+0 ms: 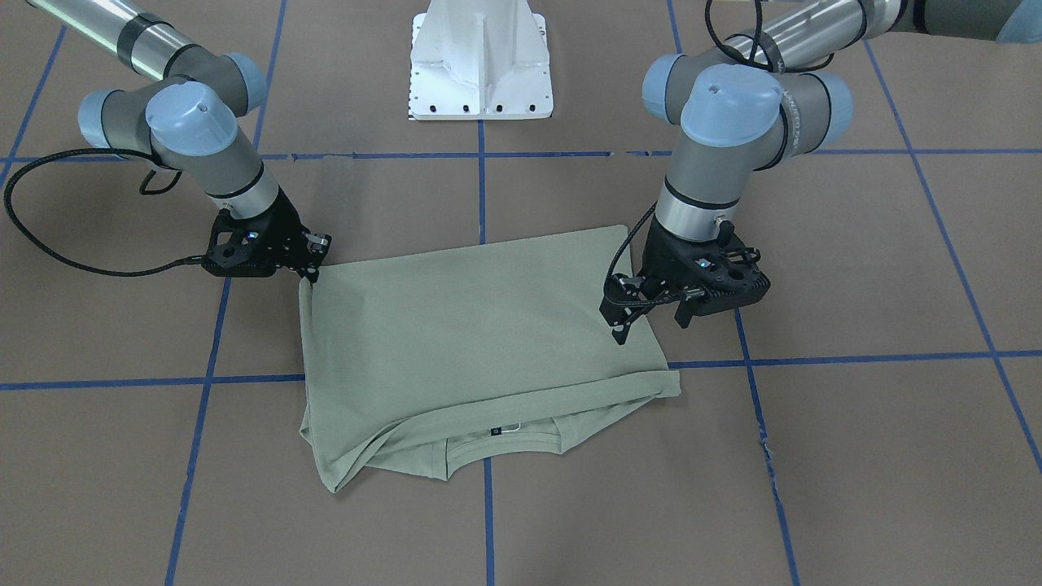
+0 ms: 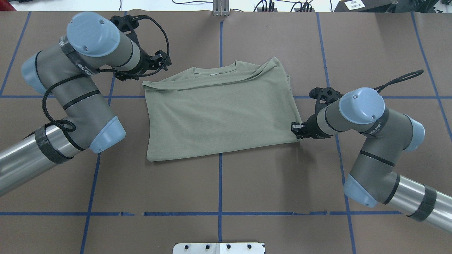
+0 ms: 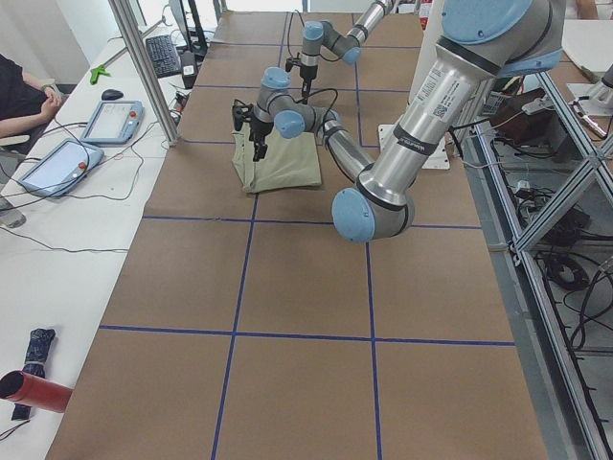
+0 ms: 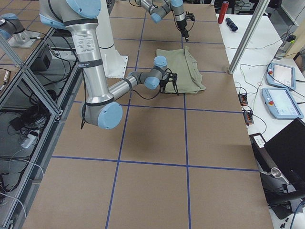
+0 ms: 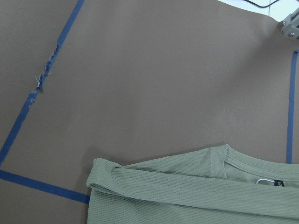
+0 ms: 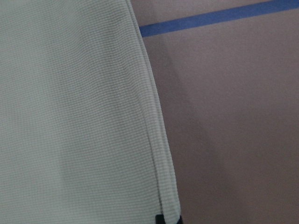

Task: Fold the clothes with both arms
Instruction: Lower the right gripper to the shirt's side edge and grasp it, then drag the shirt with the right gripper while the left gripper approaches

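The right end effector (image 1: 313,268) pinched a corner of the shirt (image 1: 480,325), folded on the counter (image 1: 855,456); the left end effector (image 1: 650,325) hovered open above its edge. A one-sided pull could drag the fold askew.

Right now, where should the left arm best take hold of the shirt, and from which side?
Likely grip the shirt at its far-left corner, approached from the left over bare table. There the folded layers end in a thick, slightly raised roll the jaws can straddle; the middle lies flat. The left gripper hangs open nearby.
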`<state>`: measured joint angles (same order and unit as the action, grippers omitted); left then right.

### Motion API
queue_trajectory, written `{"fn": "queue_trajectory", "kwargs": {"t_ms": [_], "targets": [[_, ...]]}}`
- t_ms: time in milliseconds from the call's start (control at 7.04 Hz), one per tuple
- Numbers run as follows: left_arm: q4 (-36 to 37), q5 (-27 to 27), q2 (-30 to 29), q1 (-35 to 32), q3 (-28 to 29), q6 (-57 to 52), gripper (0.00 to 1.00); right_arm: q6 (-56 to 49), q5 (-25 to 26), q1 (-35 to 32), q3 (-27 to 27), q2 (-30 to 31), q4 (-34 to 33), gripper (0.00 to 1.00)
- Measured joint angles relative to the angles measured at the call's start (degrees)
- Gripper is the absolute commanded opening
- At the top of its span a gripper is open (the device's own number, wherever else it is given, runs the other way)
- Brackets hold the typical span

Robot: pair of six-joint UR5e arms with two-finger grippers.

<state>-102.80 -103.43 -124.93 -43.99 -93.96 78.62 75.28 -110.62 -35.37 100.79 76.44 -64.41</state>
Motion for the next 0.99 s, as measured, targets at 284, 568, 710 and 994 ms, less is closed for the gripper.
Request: {"fn": "queue_trajectory", "kwargs": {"t_ms": [284,568,710,994], "targets": [[0.0,0.1,-0.1,0.4,-0.2,0.1,0.99,0.0,-0.4,0.7,9.2,8.6,-0.1,0.00],[0.0,0.2,-0.1,1.2,-0.9,1.9,0.99,0.1,-2.6,4.6,18.2,18.7,0.0,0.00],[0.0,0.3,-0.1,1.6,-1.4,2.5,0.99,0.1,-5.6,6.6,21.5,22.4,0.0,0.00],[0.0,0.4,-0.1,2.5,-2.3,3.5,0.99,0.2,-10.5,11.5,24.4,26.8,0.1,0.99]]}}
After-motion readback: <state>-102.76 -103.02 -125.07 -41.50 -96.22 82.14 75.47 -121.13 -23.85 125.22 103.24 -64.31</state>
